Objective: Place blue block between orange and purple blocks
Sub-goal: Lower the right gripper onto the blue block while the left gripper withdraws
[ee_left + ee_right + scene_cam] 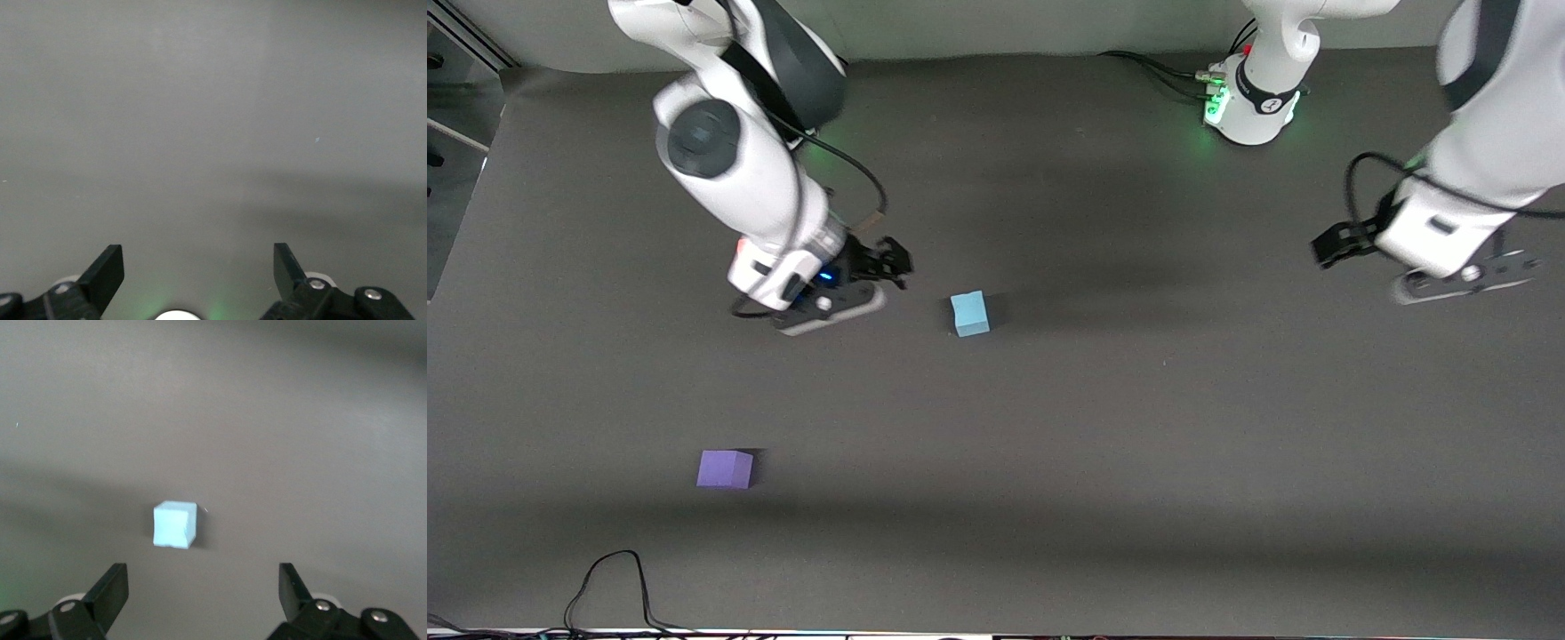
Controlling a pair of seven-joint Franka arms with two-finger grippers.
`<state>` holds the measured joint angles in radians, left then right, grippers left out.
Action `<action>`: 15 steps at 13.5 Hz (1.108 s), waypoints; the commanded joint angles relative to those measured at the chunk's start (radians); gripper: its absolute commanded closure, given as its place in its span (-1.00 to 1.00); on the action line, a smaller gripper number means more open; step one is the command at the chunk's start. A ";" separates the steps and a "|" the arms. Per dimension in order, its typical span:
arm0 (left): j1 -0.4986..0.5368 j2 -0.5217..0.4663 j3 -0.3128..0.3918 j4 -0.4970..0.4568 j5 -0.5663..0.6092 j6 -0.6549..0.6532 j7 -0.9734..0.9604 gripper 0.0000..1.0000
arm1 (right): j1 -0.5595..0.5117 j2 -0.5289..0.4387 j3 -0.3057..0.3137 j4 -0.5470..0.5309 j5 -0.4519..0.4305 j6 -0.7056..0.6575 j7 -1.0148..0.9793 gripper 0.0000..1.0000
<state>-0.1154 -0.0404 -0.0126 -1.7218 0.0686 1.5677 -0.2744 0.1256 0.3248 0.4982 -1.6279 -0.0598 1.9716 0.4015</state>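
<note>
The light blue block (969,313) sits on the dark table near its middle; it also shows in the right wrist view (175,525). My right gripper (889,262) is open and empty, over the table just beside the blue block toward the right arm's end; its own view (203,577) shows the block ahead of the spread fingers. The purple block (725,468) lies nearer the front camera, toward the right arm's end. The orange block is out of view. My left gripper (1336,244) is open and empty over bare table at the left arm's end (198,257).
The left arm's base (1254,98) with a green light and cables stands at the table's back edge. A black cable (614,578) loops at the edge nearest the front camera.
</note>
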 commanded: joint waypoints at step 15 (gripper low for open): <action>0.043 -0.015 0.042 0.050 0.007 -0.067 0.204 -1.00 | 0.086 0.396 0.109 -0.227 -0.629 0.458 0.711 -0.87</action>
<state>-0.0494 -0.0632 0.0149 -1.7025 0.0689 1.5341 -0.0594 0.2238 0.7008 0.5941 -1.8520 -0.6450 2.4004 1.0581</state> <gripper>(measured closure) 0.000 0.035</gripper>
